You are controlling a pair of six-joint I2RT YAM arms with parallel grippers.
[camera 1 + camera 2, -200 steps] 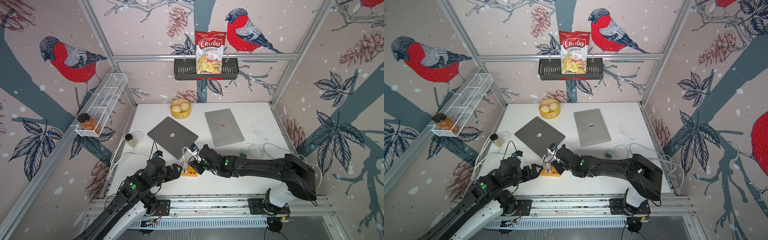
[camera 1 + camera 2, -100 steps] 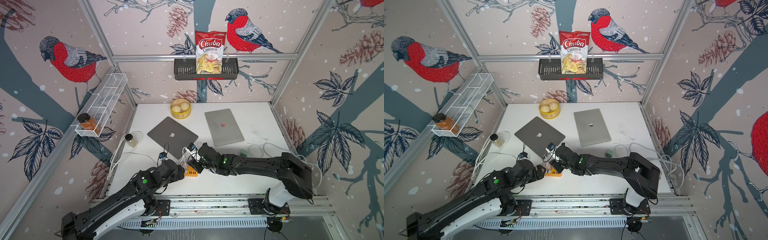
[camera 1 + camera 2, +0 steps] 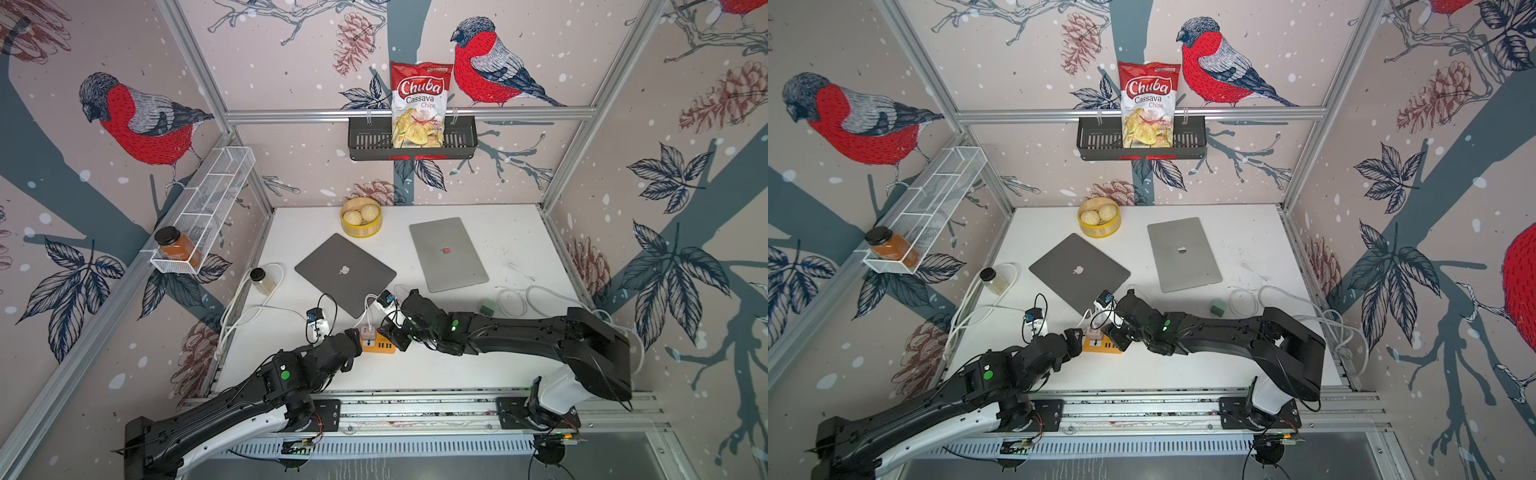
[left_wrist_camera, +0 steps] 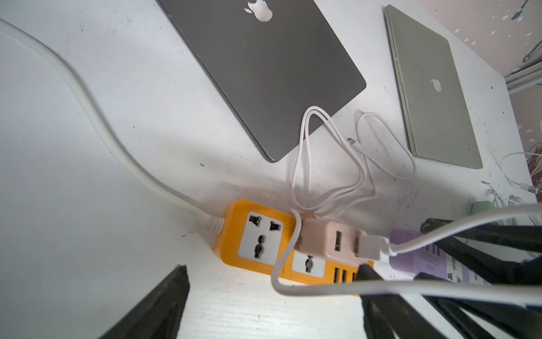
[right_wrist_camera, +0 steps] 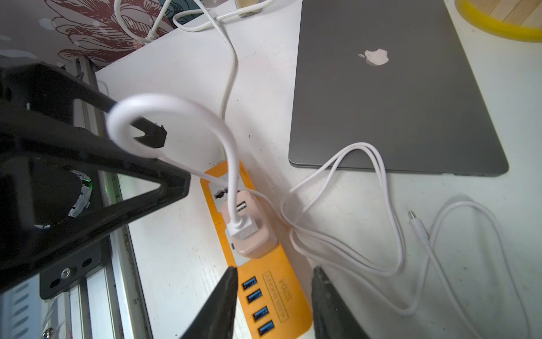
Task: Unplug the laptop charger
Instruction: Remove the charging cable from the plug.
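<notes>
A pink laptop charger (image 5: 252,232) sits plugged into an orange power strip (image 5: 281,296) near the table's front, also seen in both top views (image 3: 368,331) (image 3: 1093,333). A white cable's plug (image 4: 372,248) is in the charger, and its free end (image 5: 418,226) lies loose beside the dark grey laptop (image 3: 345,272). My right gripper (image 5: 275,268) has a finger on each side of the strip's USB end, still part open. My left gripper (image 4: 272,268) stands open just short of the strip (image 4: 255,237), with the charger (image 4: 325,237) beyond its fingertips and nothing between them.
A silver laptop (image 3: 446,253) lies behind the right arm. A yellow steamer basket (image 3: 360,232) stands at the back, a small jar (image 3: 261,280) at the left. The strip's thick white cord (image 3: 249,309) runs left. Loose white cables (image 3: 532,297) and a green block (image 3: 487,309) lie at the right.
My left gripper has stayed at the strip's left end and moved only slightly, jaws slightly narrower. The right gripper has stayed at the strip and closed a little.
</notes>
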